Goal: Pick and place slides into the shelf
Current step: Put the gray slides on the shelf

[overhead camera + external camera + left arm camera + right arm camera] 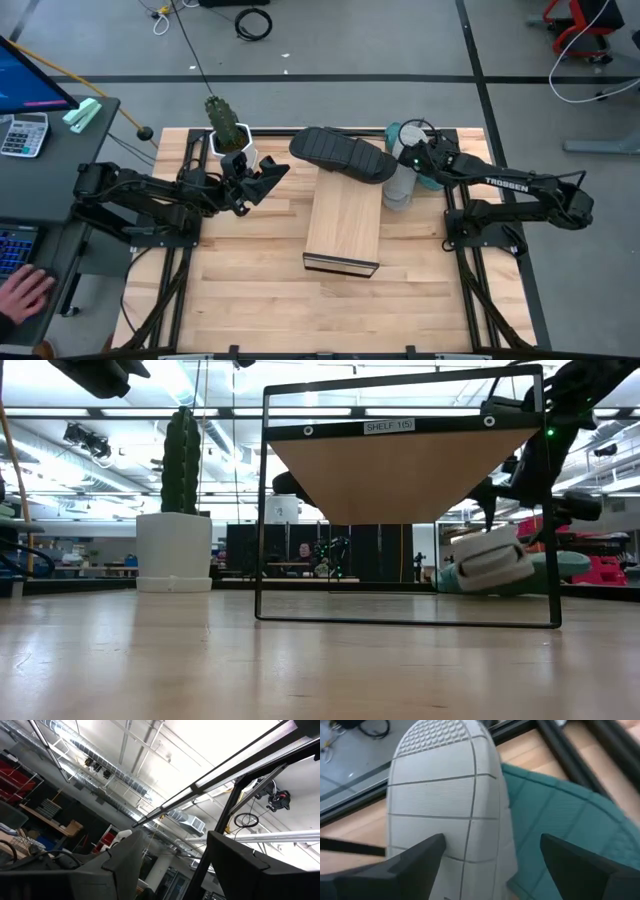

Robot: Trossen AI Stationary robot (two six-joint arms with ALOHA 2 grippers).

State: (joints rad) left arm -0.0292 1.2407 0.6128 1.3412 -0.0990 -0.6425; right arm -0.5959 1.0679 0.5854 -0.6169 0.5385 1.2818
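Note:
The light-wood shelf (340, 225) stands mid-table, its black frame (262, 510) close in the low view. The black slide (342, 155) lies across the far end of the shelf's top board and overhangs it toward the left. The light grey slide (398, 187) stands tipped on its side, sole (445, 795) showing, against the teal slide (560, 820), which lies on the table right of the shelf. My right gripper (492, 840) hovers open over these two. My left gripper (268, 177) is open, raised near the plant and pointing upward. My right gripper comes slanting down from the table's right with its fingers spread over the grey slide's sole and the teal slide. One finger (415, 860) shows in front of the grey sole. Whether it touches, I cannot tell.
A cactus-like plant in a white pot (228, 130) stands at the far left of the slatted tabletop, close to my left gripper. Bare wood (250, 290) lies near and left of the shelf. A person's hand (22, 295) rests at a desk off the table's left.

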